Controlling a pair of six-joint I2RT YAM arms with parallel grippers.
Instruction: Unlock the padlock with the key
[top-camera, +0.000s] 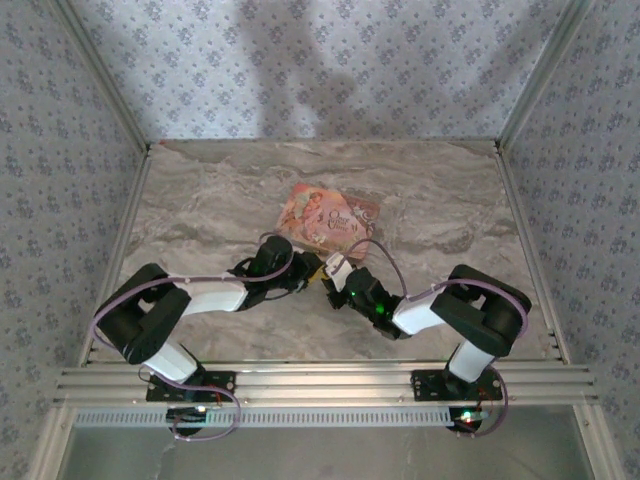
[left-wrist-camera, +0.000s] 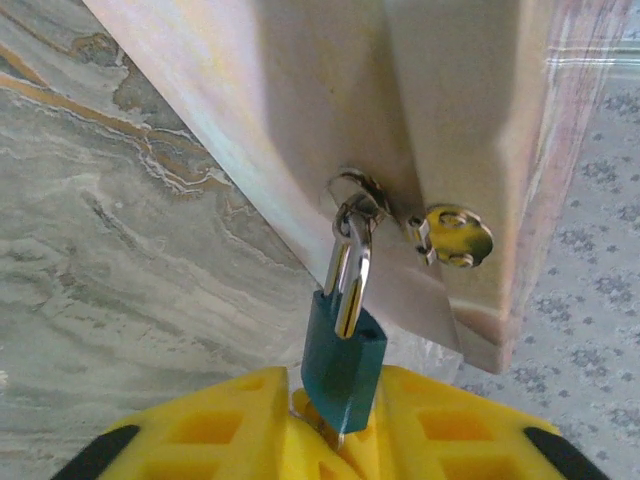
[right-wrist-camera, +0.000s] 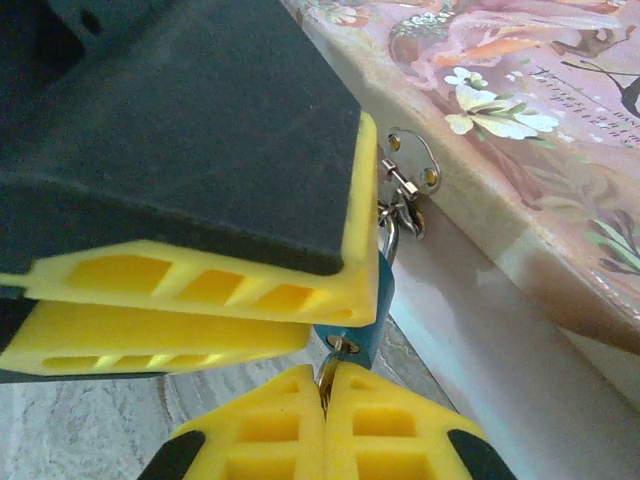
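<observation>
The padlock, a small blue body with a silver shackle, hangs from the ring of the hasp on the pink pictured box. No dark hole shows in the body's top beside the shackle. My left gripper stands round the padlock's body, jaws slightly parted, with a gap at the left finger. My right gripper is shut on the key, whose blade sits in the keyhole in the padlock's underside. In the top view both grippers meet at the box's near edge.
The box lies flat on the marble table, its front wall right behind the padlock. The left gripper's fingers crowd just above my right fingers. Patterned walls close in the table's left, right and back sides.
</observation>
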